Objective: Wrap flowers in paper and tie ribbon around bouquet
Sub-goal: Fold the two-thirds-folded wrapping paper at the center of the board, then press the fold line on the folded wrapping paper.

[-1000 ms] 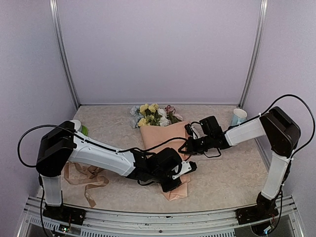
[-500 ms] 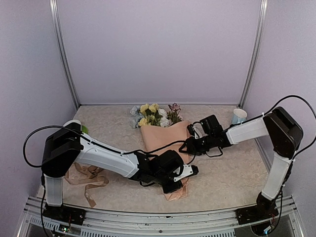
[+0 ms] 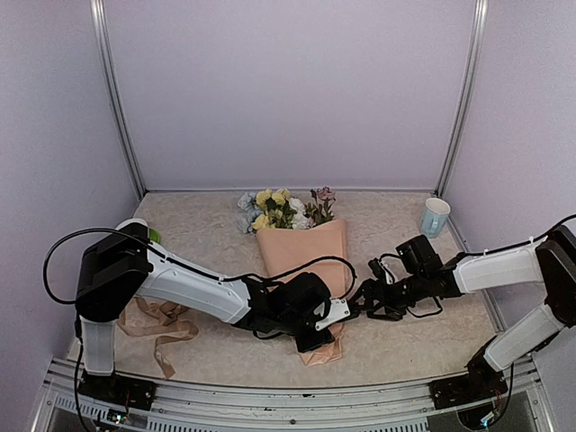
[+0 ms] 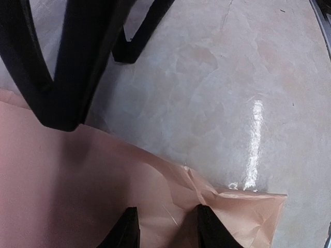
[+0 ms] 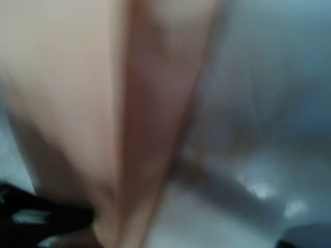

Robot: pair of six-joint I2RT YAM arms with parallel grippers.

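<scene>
While left arm (image 3: 193, 288) stretches low, crossing paper (image 3: 301, 247)

Both arms reach low and inward, left gripper (image 3: 346, 309) and right gripper (image 3: 367, 300) nearly meeting, jaws parted.

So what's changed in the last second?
The right gripper left the paper's right edge, opened and swung back toward the robot, close to the left gripper. The pink flower tipped slightly right. Left gripper, ribbon and cup stayed put.
</scene>
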